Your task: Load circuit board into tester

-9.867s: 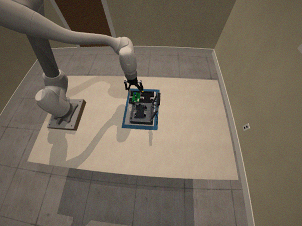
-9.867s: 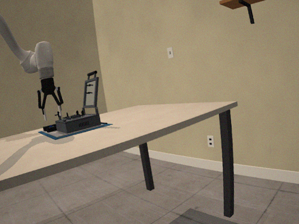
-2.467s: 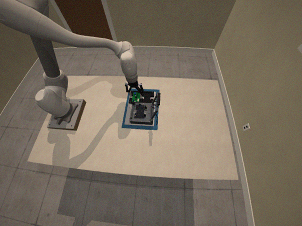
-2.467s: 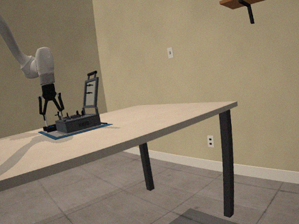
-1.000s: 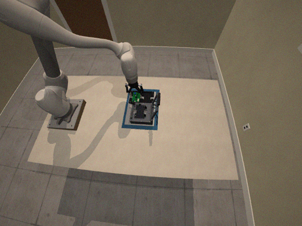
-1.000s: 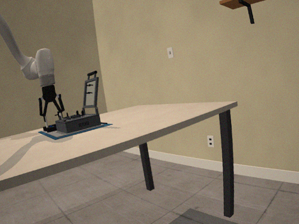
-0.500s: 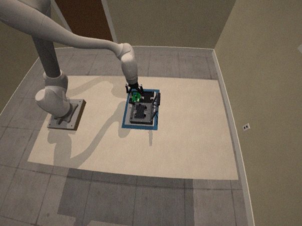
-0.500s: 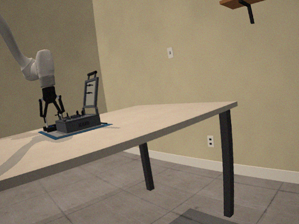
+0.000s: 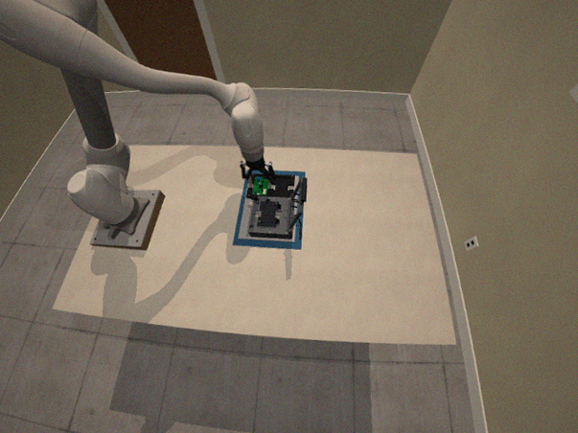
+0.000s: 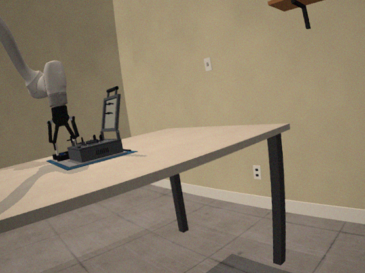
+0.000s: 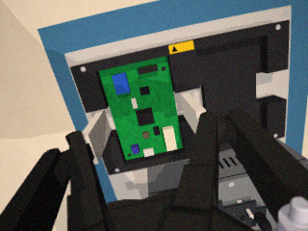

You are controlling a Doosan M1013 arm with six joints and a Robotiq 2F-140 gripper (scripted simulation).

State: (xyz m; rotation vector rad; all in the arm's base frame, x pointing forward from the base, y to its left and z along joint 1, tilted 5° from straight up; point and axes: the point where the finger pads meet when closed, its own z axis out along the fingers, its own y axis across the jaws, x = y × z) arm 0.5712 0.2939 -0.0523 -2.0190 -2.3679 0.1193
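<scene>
The green circuit board lies face up in one pocket of the black tray. Its white connector is at the end toward the tester. My gripper is open, with one pale fingertip beside each long edge of the board, at the finger recesses. Small gaps seem to show between fingertips and board; exact fingertip depth is unclear. The grey tester stands beside the tray. Its lid stands open, with a black handle on top.
Tray and tester stand on a blue-edged mat on the table. The tray's other pocket is empty. The raised lid stands on the tester's side away from the arm base.
</scene>
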